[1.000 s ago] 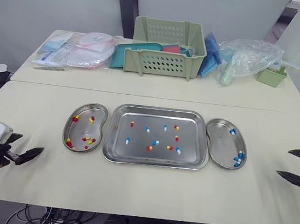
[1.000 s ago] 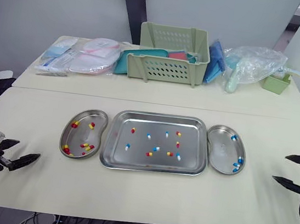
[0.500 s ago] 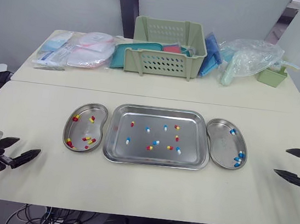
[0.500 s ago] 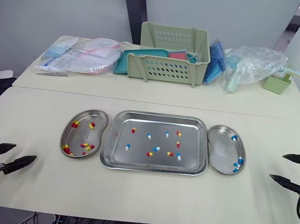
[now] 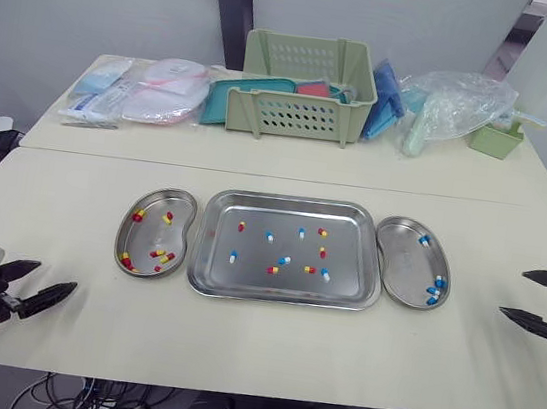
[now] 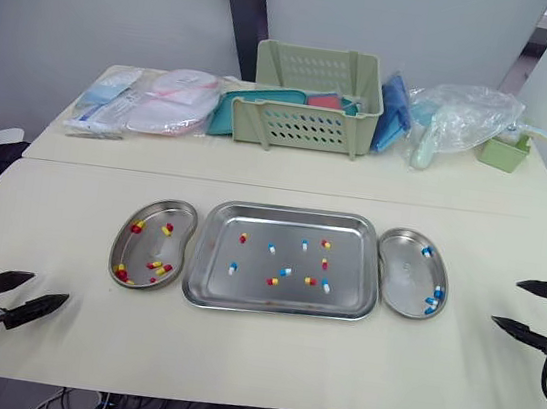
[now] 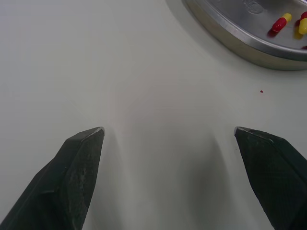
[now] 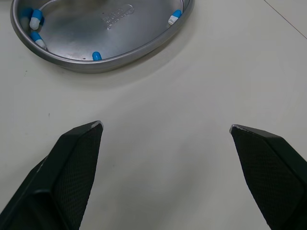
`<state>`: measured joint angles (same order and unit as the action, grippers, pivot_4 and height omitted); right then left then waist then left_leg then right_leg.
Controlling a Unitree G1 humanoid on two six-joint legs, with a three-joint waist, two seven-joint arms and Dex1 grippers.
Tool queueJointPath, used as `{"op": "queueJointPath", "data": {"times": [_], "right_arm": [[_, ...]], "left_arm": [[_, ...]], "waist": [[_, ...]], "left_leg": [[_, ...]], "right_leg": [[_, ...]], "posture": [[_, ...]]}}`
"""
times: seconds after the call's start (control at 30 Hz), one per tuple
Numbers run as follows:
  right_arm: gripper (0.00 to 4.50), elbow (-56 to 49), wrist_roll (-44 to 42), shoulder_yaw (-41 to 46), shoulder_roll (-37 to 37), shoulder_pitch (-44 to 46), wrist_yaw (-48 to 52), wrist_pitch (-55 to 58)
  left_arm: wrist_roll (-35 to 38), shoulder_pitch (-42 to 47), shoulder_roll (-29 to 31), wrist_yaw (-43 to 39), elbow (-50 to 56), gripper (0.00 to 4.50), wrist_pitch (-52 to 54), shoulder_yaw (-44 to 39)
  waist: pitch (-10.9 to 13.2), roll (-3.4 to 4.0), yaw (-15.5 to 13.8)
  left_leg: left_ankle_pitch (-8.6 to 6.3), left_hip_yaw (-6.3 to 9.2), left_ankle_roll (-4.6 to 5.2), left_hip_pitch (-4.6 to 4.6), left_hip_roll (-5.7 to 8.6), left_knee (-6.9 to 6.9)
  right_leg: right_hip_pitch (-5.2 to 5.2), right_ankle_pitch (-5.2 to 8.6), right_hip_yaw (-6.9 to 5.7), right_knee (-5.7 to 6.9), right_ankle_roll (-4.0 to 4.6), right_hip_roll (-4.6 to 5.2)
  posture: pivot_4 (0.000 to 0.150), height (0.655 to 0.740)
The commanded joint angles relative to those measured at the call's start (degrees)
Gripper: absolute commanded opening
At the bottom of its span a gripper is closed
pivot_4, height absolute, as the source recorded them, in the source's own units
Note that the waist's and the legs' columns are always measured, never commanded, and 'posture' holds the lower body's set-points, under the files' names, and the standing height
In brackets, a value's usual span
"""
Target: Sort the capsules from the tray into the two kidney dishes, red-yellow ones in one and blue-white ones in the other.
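Since a second ago the left gripper (image 5: pixel 57 276) has slipped back toward the near left edge of the matte cream table (image 5: pixel 264 350), while the right gripper (image 5: pixel 512 292) has hardly shifted at the right edge. Both have their two black tapered fingers spread wide, with nothing between them.

At the table's middle lies the rectangular stainless-steel tray (image 5: pixel 346 280), shiny, with rounded corners and a raised rim. Small glossy capsules (image 5: pixel 281 261) of both colourings are scattered across its floor. Just beside its left edge sits a bean-shaped steel kidney dish (image 5: pixel 121 235) holding red-yellow capsules (image 5: pixel 159 253). It is well apart from the left gripper, to that gripper's far right. A matching steel kidney dish (image 5: pixel 398 271) lies just beside the tray's right edge, with blue-white capsules (image 5: pixel 434 286) near its rim. The right gripper hangs apart from it, further right.

On the far table stand a pale green slotted plastic basket (image 5: pixel 306 108) and a crumpled clear plastic bag (image 5: pixel 458 103).
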<state>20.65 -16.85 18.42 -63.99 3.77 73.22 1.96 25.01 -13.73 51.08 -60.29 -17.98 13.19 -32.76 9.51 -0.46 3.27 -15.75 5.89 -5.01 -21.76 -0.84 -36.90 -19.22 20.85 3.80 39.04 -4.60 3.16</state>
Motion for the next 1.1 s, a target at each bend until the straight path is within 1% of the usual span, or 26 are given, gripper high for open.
{"op": "queueJointPath", "data": {"times": [0.03,0.27,0.4,0.63,0.73,0.8,0.9,0.97,1.0,1.1], "right_arm": [[4.48,-0.89,-0.53,1.4,-0.47,0.35,-0.03,-0.16],[4.48,-0.89,-0.47,1.33,-0.57,0.42,0.09,-0.24],[4.48,-1.06,-0.53,1.58,-0.69,-0.07,0.26,-0.2],[4.48,-1.24,-0.69,2.02,-0.67,-1.31,0.4,-0.24],[4.48,-1.0,-0.62,1.93,-0.75,-1.3,0.46,-0.36],[4.48,-0.56,-0.48,1.8,-0.84,-1.1,0.51,-0.57],[4.48,-0.26,-0.36,1.74,-0.93,-1.0,0.56,-0.73],[4.48,-0.22,-0.34,1.8,-0.93,-1.18,0.66,-0.91],[4.48,-0.23,-0.33,1.8,-0.94,-1.48,0.96,-1.32],[4.48,-0.04,-0.15,2.01,-0.99,-2.2,1.27,-2.41]], "left_arm": [[1.21,-1.07,-0.19,-0.19,1.95,4.5,-0.08,-2.46],[1.55,-2.38,-0.92,-0.41,3.35,4.5,0.02,-2.59],[2.66,-5.62,-1.07,-3.2,7.01,4.5,0.38,-2.38],[6.68,-12.4,-4.57,-3.2,18.76,4.5,4.22,-3.98],[8.17,-15.37,-5.01,-4.55,22.38,4.5,6.36,-4.07],[9.46,-17.7,-5.83,-5.74,26.61,4.5,6.56,-3.99],[10.21,-18.55,-7.94,-5.78,30.44,4.5,4.3,-3.97],[12.62,-18.25,-10.56,-5.35,34.92,4.5,3.95,-3.19],[14.0,-18.42,-12.31,-5.36,37.63,4.5,3.64,-2.12],[14.67,-18.76,-16.6,-4.87,42.88,4.5,1.63,1.15]], "waist": [[0.0,0.0,-0.01],[0.01,-0.01,-0.01],[0.02,-0.02,0.01],[0.04,-0.04,-0.04],[0.04,-0.05,-0.04],[0.05,-0.06,-0.02],[0.06,-0.07,-0.1],[0.07,-0.08,-0.15],[0.07,-0.09,-0.17],[0.08,-0.11,-0.28]], "left_leg": [[0.0,0.0,0.0,0.0,0.0,0.0],[0.0,0.0,0.0,0.0,0.0,0.0],[0.0,-0.01,0.0,0.0,0.0,0.0],[0.0,-0.03,0.0,0.0,-0.01,0.0],[0.0,-0.03,0.0,0.0,-0.01,0.0],[0.0,-0.05,0.0,0.0,-0.01,-0.01],[0.0,-0.09,0.0,0.0,-0.01,-0.01],[0.0,-0.06,0.0,0.01,-0.02,-0.02],[0.0,-0.08,0.0,0.01,-0.02,-0.04],[-0.01,-0.13,0.01,-0.01,-0.02,-0.06]], "right_leg": [[0.0,0.0,0.0,0.0,0.0,0.0],[0.0,0.0,0.0,0.0,0.0,0.0],[0.0,0.0,0.01,-0.01,0.0,0.0],[0.02,0.0,0.03,-0.02,0.0,0.01],[0.02,0.0,0.02,-0.02,0.0,0.0],[0.03,0.0,0.05,-0.03,0.0,0.0],[0.04,0.0,0.06,-0.04,0.0,0.01],[0.05,0.0,0.03,-0.04,0.0,0.01],[0.07,0.0,0.04,-0.04,0.0,0.01],[0.1,0.0,0.06,-0.09,0.0,0.02]], "posture": [[0.15,0.74],[0.15,0.74],[0.15,0.74],[0.15,0.74],[0.15,0.74],[0.15,0.74],[0.15,0.74],[0.15,0.74],[0.15,0.74],[0.15,0.74]]}}
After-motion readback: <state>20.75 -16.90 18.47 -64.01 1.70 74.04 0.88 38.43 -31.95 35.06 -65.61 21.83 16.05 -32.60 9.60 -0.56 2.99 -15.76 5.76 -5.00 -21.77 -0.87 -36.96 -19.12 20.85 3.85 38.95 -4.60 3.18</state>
